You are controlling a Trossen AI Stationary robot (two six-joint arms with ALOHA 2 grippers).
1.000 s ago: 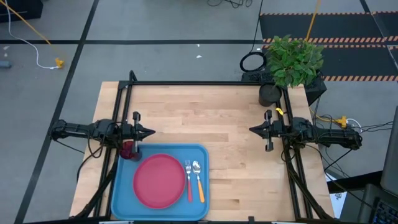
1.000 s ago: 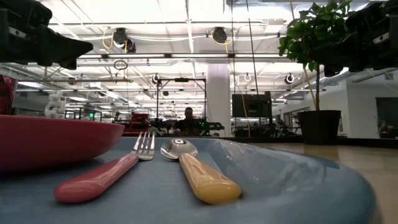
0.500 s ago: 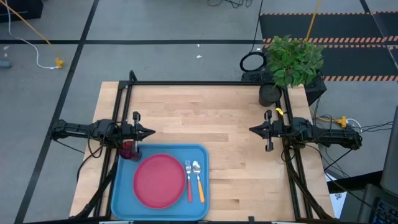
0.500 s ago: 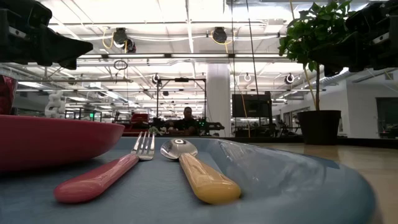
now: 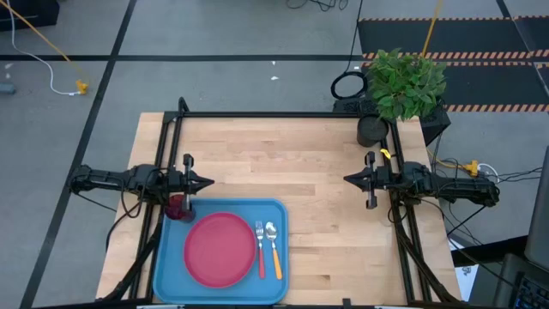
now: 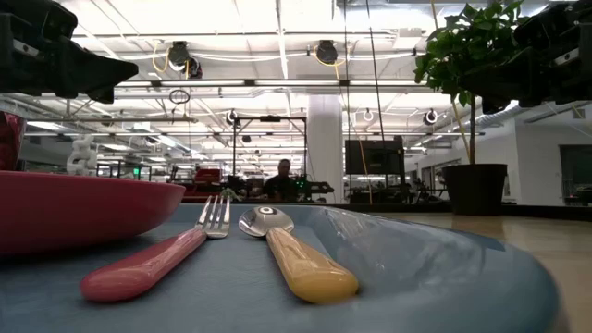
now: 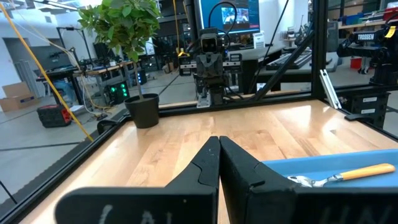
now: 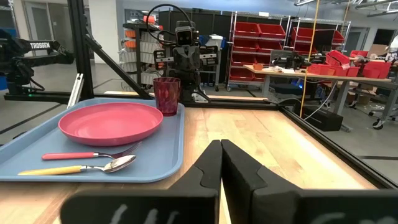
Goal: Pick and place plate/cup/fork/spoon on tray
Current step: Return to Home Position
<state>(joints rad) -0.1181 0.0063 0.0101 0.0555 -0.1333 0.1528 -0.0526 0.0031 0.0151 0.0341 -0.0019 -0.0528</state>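
Note:
The light blue tray [image 5: 171, 257] lies at the table's near left. On it lie the pink-red plate [image 5: 220, 250], the fork [image 5: 260, 249] with its red-pink handle and the spoon [image 5: 274, 249] with its orange handle, side by side right of the plate. The dark red cup [image 5: 177, 207] stands upright on the tray's far left corner; it also shows in the right wrist view [image 8: 166, 95]. My left gripper [image 5: 208, 182] is shut and empty above the table, just beyond the tray's far edge. My right gripper [image 5: 347, 179] is shut and empty at the table's right.
A potted plant [image 5: 403, 81] in a black pot [image 5: 371, 130] stands at the table's far right corner. Bare wood [image 5: 283, 159] lies between the two grippers and beyond the tray. A black frame [image 5: 274, 114] runs along the table's edges. A person [image 6: 282, 178] sits far off in the room.

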